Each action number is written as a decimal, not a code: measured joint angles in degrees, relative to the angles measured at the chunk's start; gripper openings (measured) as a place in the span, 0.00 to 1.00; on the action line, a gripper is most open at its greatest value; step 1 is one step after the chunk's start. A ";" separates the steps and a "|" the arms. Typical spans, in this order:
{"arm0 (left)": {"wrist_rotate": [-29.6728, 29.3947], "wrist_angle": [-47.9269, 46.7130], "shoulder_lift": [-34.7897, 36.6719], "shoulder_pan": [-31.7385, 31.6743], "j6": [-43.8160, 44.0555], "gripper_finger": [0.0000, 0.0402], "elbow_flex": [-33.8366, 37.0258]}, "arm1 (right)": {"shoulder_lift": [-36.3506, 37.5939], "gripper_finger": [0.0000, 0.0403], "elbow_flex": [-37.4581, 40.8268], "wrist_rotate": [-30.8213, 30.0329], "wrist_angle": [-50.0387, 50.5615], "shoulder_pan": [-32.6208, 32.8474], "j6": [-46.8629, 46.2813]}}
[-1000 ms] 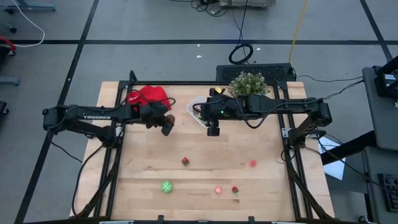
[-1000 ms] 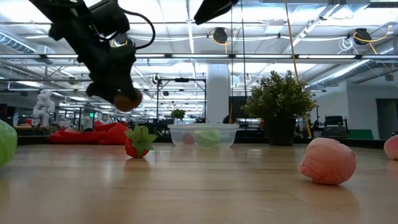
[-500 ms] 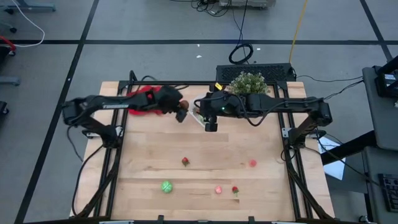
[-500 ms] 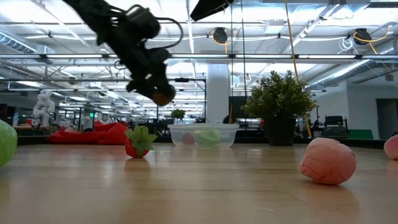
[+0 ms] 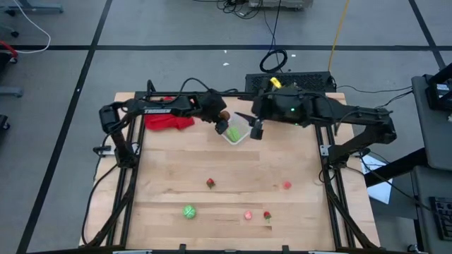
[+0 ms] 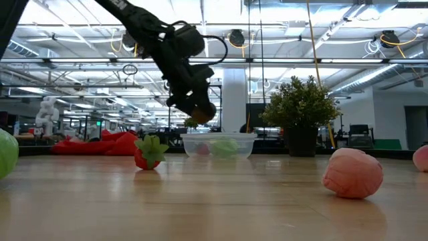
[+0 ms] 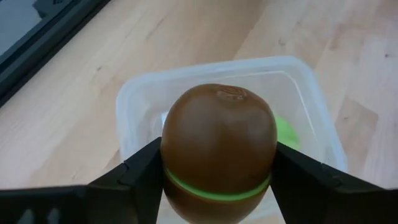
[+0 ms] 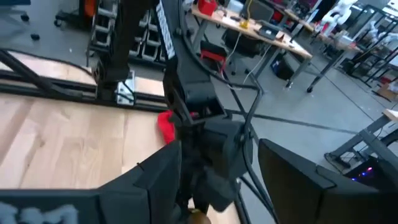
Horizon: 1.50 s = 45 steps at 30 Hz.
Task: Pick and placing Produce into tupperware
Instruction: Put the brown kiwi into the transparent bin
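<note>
My left gripper [image 5: 223, 125] hangs over the clear tupperware [image 5: 239, 132], shut on a brown toy kiwi [image 7: 217, 146] with a green band. In the low view the kiwi [image 6: 202, 111] is in the air above the tupperware's [image 6: 217, 145] left part. A green piece [image 7: 286, 132] lies inside the tupperware. My right gripper [image 5: 258, 129] is open beside the tupperware's right side, touching nothing. Loose produce lies on the near half of the table: a strawberry [image 5: 210, 183], a green ball [image 5: 189, 211], a pink piece [image 5: 286, 185] and two small ones [image 5: 248, 215]. My left gripper pinches the kiwi by its two sides, one finger [image 7: 146, 168] at each end of the green band [image 7: 214, 191]. The fingers slant down from the table's left. The kiwi is lifted clear above the tupperware's rim [image 7: 217, 65].
A red cloth [image 5: 168, 121] lies left of the tupperware at the far left. A bushy potted plant [image 6: 301, 107] stands at the far edge, under my right arm in the high view. Bare wood [image 5: 233, 166] stretches between the tupperware and the loose produce.
My left gripper has carried the kiwi from over the table's left part toward the right and far edge, past the red cloth, to above the tupperware. My right gripper has drawn back a little toward the right and far side. The tupperware has stayed put.
</note>
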State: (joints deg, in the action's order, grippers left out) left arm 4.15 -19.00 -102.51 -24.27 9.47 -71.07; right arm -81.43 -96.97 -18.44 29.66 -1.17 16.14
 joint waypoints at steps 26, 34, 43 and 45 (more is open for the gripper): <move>3.43 -3.33 -9.43 -3.50 -0.33 0.60 -8.40 | -0.10 0.51 0.02 0.50 -1.17 0.13 1.29; 3.43 -2.24 -9.71 -3.56 -0.01 0.60 -8.40 | -0.10 0.51 0.02 0.55 -1.15 0.13 1.20; 3.47 -0.76 -10.81 -3.98 0.52 0.60 -8.33 | -0.10 0.51 0.00 0.70 -1.16 0.17 1.09; 3.46 -0.64 -11.33 -4.00 0.55 0.60 -8.33 | -0.10 0.51 0.00 0.72 -1.12 0.21 1.09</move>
State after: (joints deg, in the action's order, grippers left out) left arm 7.61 -19.65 -113.84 -28.27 10.03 -79.40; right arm -81.54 -96.97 -17.72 28.53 -0.96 17.23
